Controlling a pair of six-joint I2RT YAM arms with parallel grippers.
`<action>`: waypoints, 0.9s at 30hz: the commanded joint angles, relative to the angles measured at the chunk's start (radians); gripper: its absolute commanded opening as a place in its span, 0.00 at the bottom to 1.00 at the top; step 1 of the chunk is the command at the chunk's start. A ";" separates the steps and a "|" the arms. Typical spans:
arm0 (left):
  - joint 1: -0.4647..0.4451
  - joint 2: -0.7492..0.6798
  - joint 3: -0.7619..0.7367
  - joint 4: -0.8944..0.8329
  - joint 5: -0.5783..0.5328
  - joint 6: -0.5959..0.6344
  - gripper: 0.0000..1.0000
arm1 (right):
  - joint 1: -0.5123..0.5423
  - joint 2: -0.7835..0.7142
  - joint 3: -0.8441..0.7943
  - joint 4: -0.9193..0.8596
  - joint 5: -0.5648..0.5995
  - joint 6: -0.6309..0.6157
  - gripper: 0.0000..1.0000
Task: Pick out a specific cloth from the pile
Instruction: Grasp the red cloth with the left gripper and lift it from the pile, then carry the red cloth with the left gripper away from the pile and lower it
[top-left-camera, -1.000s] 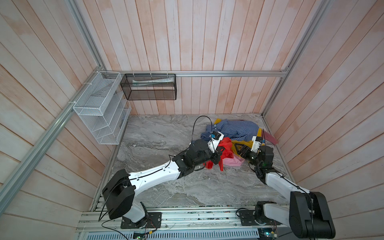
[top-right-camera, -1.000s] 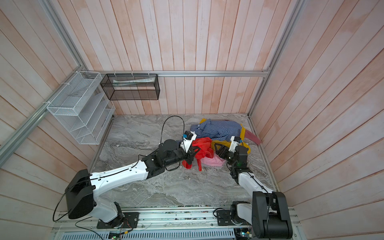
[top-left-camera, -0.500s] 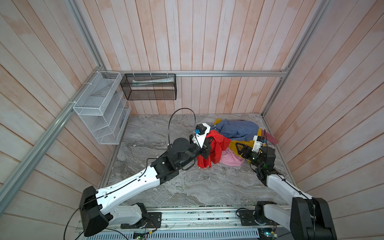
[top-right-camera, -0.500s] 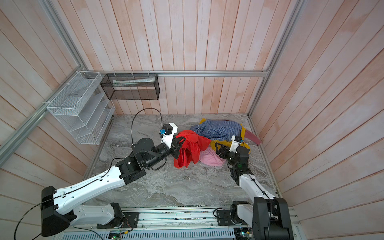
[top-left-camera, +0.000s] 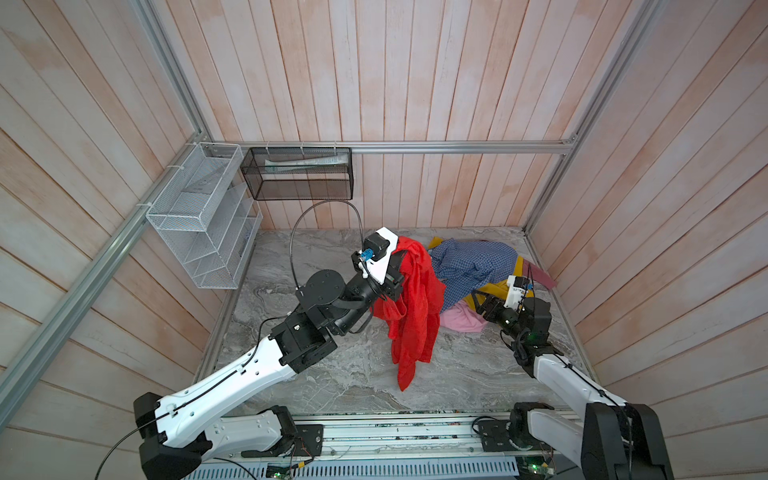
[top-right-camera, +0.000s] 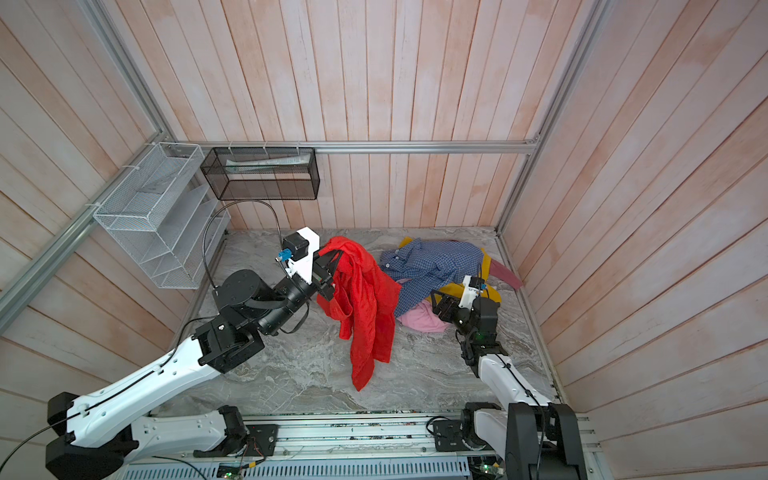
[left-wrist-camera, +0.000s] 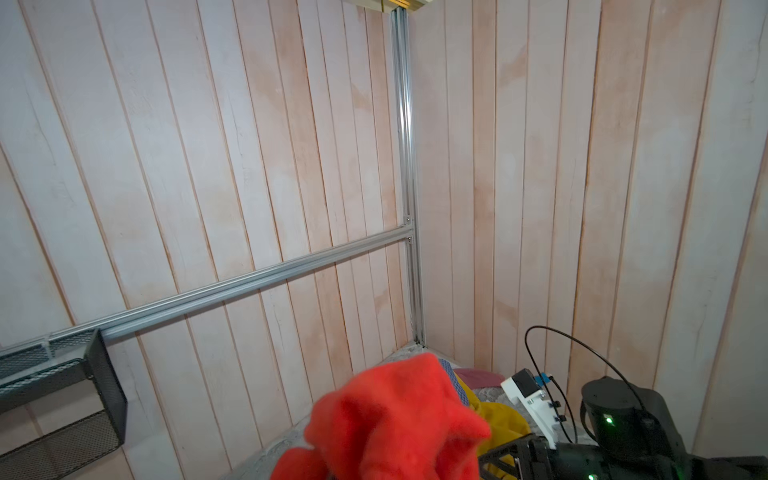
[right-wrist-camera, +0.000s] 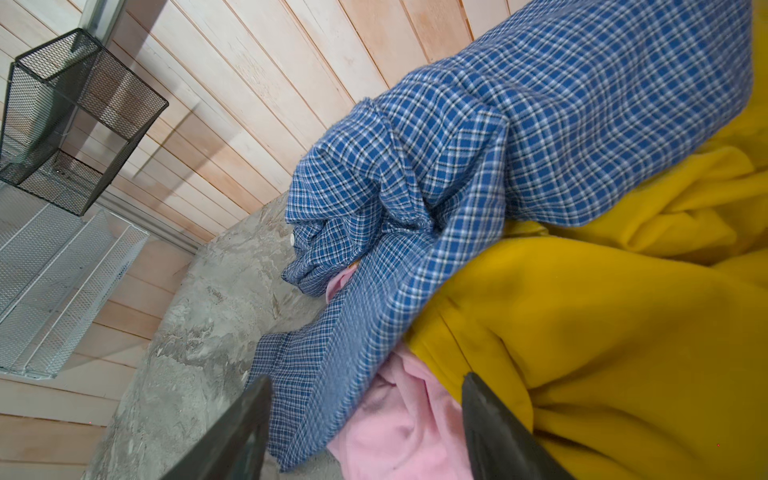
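Note:
The cloth (top-left-camera: 415, 307) (top-right-camera: 365, 316) is bright red and hangs in a long drape from my left gripper (top-left-camera: 397, 266) (top-right-camera: 328, 270), which is shut on its upper fold, lifted left of the pile. In the left wrist view the cloth (left-wrist-camera: 395, 424) covers the jaws. The pile lies at the back right: a blue checked shirt (top-left-camera: 473, 262) (right-wrist-camera: 478, 124) over a yellow cloth (top-left-camera: 498, 286) (right-wrist-camera: 623, 332) and a pink cloth (top-left-camera: 461, 320) (right-wrist-camera: 395, 436). My right gripper (top-left-camera: 484, 303) (right-wrist-camera: 365, 386) stands open low at the pile's near edge, holding nothing.
A white wire rack (top-left-camera: 199, 232) hangs on the left wall and a black mesh basket (top-left-camera: 299, 174) on the back rail. A dusty-rose cloth (top-left-camera: 542, 274) lies against the right wall. Wooden walls close in the grey marble table (top-left-camera: 324, 365).
My left arm has risen and drawn back to the left, pulling the red cloth up off the pile until it hangs free. The right gripper stayed by the pile and opened slightly wider.

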 joint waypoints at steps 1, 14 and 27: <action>-0.005 -0.028 0.039 0.065 -0.056 0.070 0.00 | -0.005 -0.011 -0.005 -0.007 0.017 -0.011 0.73; 0.010 0.012 0.087 0.169 -0.360 0.262 0.00 | -0.004 -0.007 0.002 -0.008 0.014 -0.011 0.73; 0.275 0.027 0.104 -0.009 -0.365 0.161 0.00 | -0.005 -0.020 0.004 -0.022 0.011 -0.010 0.73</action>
